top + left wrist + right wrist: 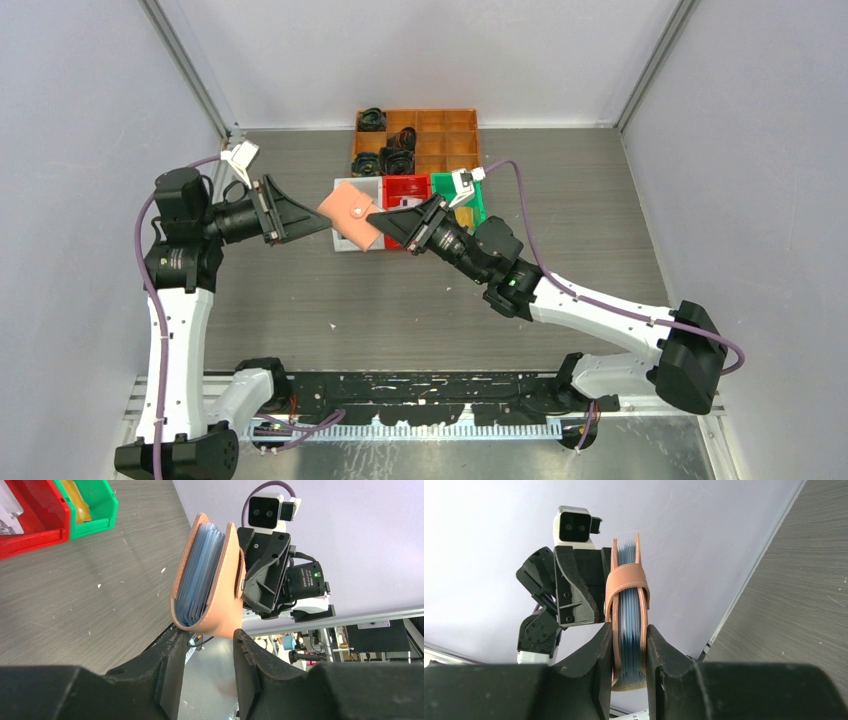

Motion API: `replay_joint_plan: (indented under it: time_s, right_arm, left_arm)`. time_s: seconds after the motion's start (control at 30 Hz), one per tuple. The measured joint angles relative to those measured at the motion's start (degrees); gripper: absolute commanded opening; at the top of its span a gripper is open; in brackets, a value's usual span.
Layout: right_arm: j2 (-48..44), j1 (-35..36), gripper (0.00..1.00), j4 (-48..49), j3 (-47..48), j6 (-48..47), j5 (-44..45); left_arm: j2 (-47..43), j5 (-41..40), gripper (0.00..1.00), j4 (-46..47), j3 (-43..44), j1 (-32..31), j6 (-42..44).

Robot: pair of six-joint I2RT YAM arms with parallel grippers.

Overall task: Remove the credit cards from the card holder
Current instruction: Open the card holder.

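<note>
At the centre of the top external view the tan-pink card holder (pixel 352 209) hangs above the grey table (pixel 300 300), between the left gripper (pixel 318 221) at its left and the right gripper (pixel 382 216) at its right, in front of white, red (pixel 405 190) and green bins (pixel 470 195) and an orange tray (pixel 440 135). Low in the left wrist view, the left fingers (pixel 167 662) flank the holder's (pixel 207 580) lower end, part open; whether they touch it I cannot tell. Centrally in the right wrist view, the right fingers (pixel 604 650) pinch the strapped holder (pixel 628 610), blue-grey pockets edge-on. No writing is legible.
</note>
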Motion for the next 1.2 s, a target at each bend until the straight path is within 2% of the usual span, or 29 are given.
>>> replay_joint_plan:
  time_s: [0.07,0.2,0.3,0.4,0.6,0.63,0.67,0.77,0.8,0.83,0.93,1.1,1.2]
  right_arm:
    - [0.4,0.2,0.01,1.1,0.0,0.1,-0.1]
    - [2.0,0.5,0.01,2.8,0.0,0.3,0.0]
    - [3.7,0.9,0.01,3.5,0.0,0.8,0.0]
    - [5.0,1.0,0.01,5.0,0.0,1.7,0.0]
    - [6.8,1.2,0.01,8.3,1.7,3.2,0.0]
    - [6.9,1.3,0.04,8.5,1.7,3.2,0.1]
    - [7.0,1.4,0.15,8.8,1.7,3.2,0.2]
    - [7.3,1.4,0.64,8.9,1.7,3.3,-0.3]
    - [7.3,1.3,0.74,8.7,1.7,3.2,-0.9]
    - [7.3,1.0,0.79,8.1,1.7,2.8,-2.4]
    - [7.2,-1.4,0.86,5.2,2.0,1.7,-9.7]
    - [7.2,-13.6,0.89,-1.0,5.2,-0.2,-26.1]
    - [7.2,-16.2,0.89,-3.8,8.7,-2.2,-33.4]
  left_arm:
    - [-0.1,0.1,0.53,1.5,-0.3,0.2,-1.6]
    - [-2.2,0.7,0.68,8.2,-4.3,0.3,-7.2]
    - [-3.5,0.9,0.68,10.8,-7.5,0.3,-10.4]
    - [-3.8,0.7,0.57,11.2,-8.2,0.4,-11.6]
    - [-4.2,-1.6,0.23,12.0,-8.1,0.6,-12.1]
    - [-4.3,-2.1,0.19,11.8,-8.0,0.6,-12.0]
    - [-4.5,-2.7,0.14,11.7,-8.0,0.6,-11.9]
    - [-5.3,-4.2,0.10,10.5,-7.8,0.6,-10.9]
    - [-5.5,-4.5,0.10,10.0,-7.6,0.6,-10.5]
    - [-5.6,-4.7,0.10,9.6,-7.4,0.6,-9.9]
    - [-5.0,-3.7,0.10,8.7,-6.4,0.5,-8.0]
    - [-4.0,1.2,0.09,7.0,-5.1,0.5,-5.2]
    - [-4.0,3.8,0.09,5.7,-4.6,0.5,-3.8]
